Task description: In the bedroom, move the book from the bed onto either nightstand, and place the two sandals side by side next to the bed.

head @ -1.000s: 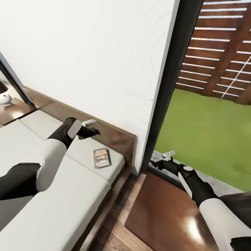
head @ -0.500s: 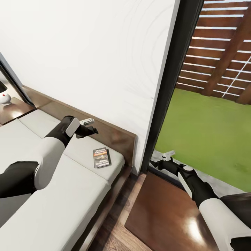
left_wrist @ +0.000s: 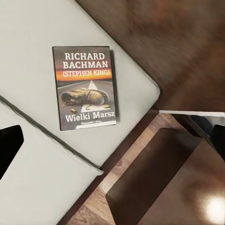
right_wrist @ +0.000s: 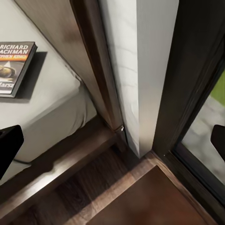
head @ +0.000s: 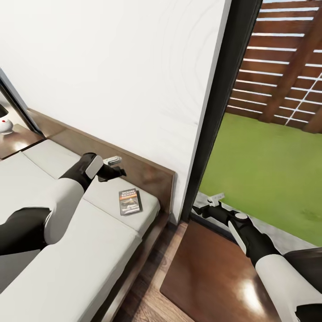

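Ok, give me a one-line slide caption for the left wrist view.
Wrist camera looking down on the book, lying flat near the corner of the bed, dark wood headboard beyond.

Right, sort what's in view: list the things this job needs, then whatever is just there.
Job:
book, flat on the bed
left end effector, above the mattress, short of the book
dark cabinet top beside the bed

Just there:
white-based lamp
window frame
lawn
slatted fence
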Available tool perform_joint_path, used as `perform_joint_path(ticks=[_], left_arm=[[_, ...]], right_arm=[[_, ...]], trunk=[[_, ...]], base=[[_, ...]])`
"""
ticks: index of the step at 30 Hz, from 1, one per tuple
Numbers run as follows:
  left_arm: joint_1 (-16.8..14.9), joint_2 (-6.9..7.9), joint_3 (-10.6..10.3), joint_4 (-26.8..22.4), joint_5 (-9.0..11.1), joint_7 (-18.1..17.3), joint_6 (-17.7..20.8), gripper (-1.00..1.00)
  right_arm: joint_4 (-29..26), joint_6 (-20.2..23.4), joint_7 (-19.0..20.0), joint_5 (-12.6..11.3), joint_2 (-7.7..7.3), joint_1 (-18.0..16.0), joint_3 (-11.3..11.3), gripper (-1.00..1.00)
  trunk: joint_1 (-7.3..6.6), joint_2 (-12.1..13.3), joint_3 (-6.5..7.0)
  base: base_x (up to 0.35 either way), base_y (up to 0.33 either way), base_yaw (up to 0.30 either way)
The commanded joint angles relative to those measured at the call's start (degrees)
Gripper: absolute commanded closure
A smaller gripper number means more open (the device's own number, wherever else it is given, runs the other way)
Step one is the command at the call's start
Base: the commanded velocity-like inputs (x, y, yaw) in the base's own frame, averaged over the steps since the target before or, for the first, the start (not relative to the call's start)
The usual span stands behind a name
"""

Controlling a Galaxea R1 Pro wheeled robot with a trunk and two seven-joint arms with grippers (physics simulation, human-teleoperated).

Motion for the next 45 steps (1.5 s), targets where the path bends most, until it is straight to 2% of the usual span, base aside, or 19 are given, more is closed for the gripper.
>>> perform_joint_path(ticks=[1, 16, 23, 42, 45], left_arm=[[0.0, 0.02, 0.0, 0.08, 0.01, -0.08, -0.01, -1.0], [1.42, 1.03, -0.06, 0.48, -0.04, -0.33, -0.05, -1.0], [2.46, 0.89, 0.0, 0.44, 0.01, -0.5, -0.06, -1.0], [2.55, 1.17, 0.0, 0.5, -0.05, -0.27, -0.09, -1.0], [2.62, 0.61, 0.0, 0.96, -0.09, -0.31, -0.1, -1.0]], right_arm=[[-0.03, -0.02, 0.0, 0.01, -0.01, 0.0, 0.02, -1.0], [-2.85, 0.11, -0.08, 0.03, -0.04, 0.0, -0.08, -1.0], [-2.87, 0.12, -0.09, 0.03, 0.04, 0.0, -0.02, -1.0], [-2.88, 0.12, -0.09, 0.06, 0.05, 0.0, -0.1, -1.0], [-2.88, 0.12, -0.09, 0.04, 0.05, 0.0, -0.09, -1.0]], trunk=[[0.23, -0.42, -0.19], [3.52, -6.44, -2.88], [5.06, -9.24, -4.13], [9.23, -16.86, -7.55], [9.89, -18.07, -8.08]], base=[[0.0, 0.0, 0.0], [0.0, 0.0, 0.0], [0.0, 0.0, 0.0], [0.0, 0.0, 0.0], [0.0, 0.0, 0.0]])
